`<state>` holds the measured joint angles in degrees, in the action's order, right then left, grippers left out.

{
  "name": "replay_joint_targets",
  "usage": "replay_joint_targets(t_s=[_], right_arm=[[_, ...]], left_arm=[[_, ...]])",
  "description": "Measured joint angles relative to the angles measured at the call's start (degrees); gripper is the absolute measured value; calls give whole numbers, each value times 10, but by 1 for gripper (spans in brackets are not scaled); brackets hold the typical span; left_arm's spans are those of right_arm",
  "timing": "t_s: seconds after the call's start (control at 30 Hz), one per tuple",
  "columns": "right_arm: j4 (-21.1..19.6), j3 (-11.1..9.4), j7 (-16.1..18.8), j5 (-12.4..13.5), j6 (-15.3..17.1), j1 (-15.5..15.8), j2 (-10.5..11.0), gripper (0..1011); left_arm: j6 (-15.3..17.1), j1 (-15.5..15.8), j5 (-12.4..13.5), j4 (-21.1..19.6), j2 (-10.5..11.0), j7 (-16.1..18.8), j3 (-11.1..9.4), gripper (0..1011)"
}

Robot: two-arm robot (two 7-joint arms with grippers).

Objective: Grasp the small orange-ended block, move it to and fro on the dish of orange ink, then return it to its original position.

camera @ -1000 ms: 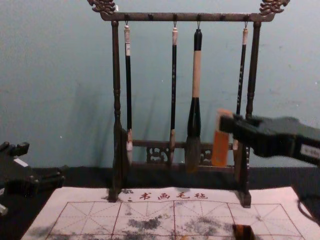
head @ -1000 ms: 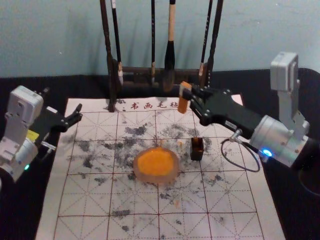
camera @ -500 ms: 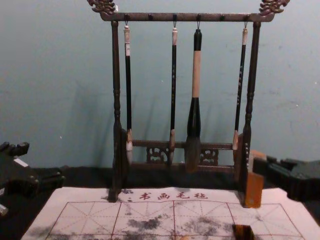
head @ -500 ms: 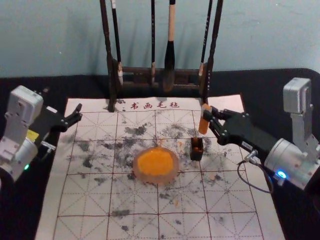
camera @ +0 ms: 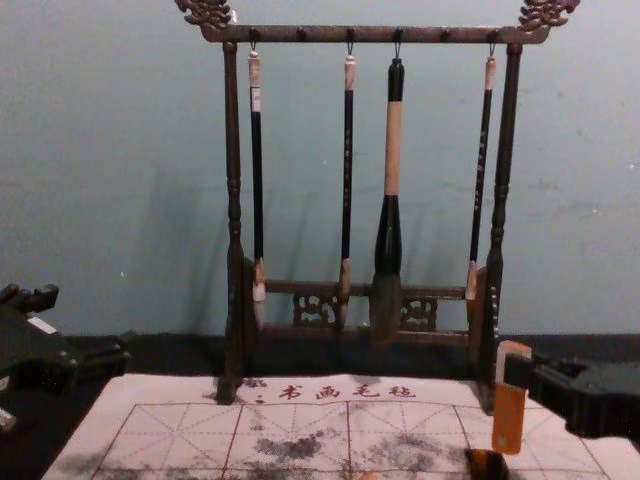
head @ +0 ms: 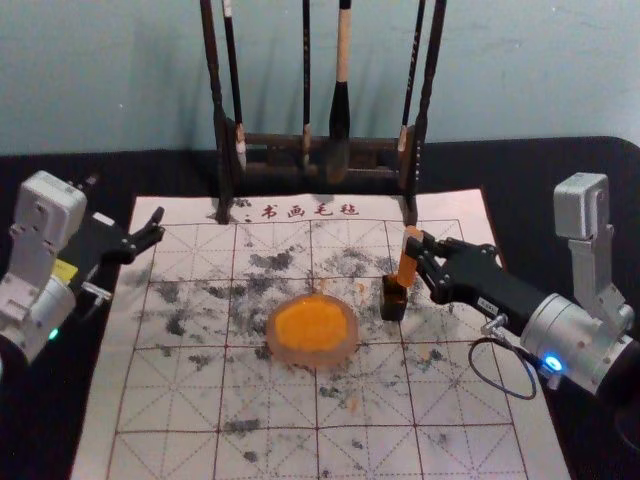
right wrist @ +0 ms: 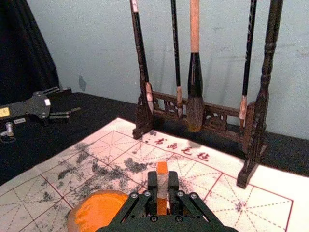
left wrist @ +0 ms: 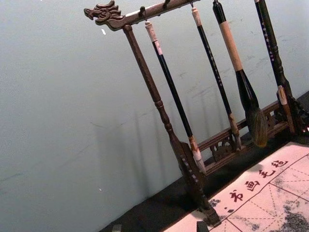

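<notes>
"Grip first; how does the right gripper (head: 415, 247) stand?"

"Nearly closed; its jaws are parted only by the thickness of the small rectangular block (head: 407, 264), which is orange at both ends with a pale band between; they pinch it near its upper end, and it hangs almost upright, leaning slightly."

"And where is that, against the white, red-gridded mat (head: 270, 402)?"

"Over its right-hand part, in towards the far right corner; the block's lower end is right by the far rim of the small, dark, open-topped box (head: 395, 306); whether they touch, I can't tell."

"What about the round, pale-rimmed dish of orange ink (head: 312, 358)?"

"Near the middle of the mat; the box sits near it, on the side towards the mat's right edge, with a gap between them."

"Left gripper (head: 157, 224)?"

"Parked at the mat's left edge, near the far left corner; its jaws are well apart, with just air between them."

"And at the far edge?"

"A dark carved wooden rack (camera: 233, 210); four brushes (camera: 393, 150) hang from its top bar, one much thicker than the rest."
</notes>
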<state>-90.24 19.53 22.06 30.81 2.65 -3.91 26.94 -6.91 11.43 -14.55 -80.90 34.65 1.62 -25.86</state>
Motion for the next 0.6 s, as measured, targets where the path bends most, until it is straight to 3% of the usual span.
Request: replay_joint_targets(t_s=[0.6], right_arm=[[21, 3, -8, -14, 15, -8, -23, 105]], left_arm=[[0, 0, 0, 0, 0, 0, 0, 1001]])
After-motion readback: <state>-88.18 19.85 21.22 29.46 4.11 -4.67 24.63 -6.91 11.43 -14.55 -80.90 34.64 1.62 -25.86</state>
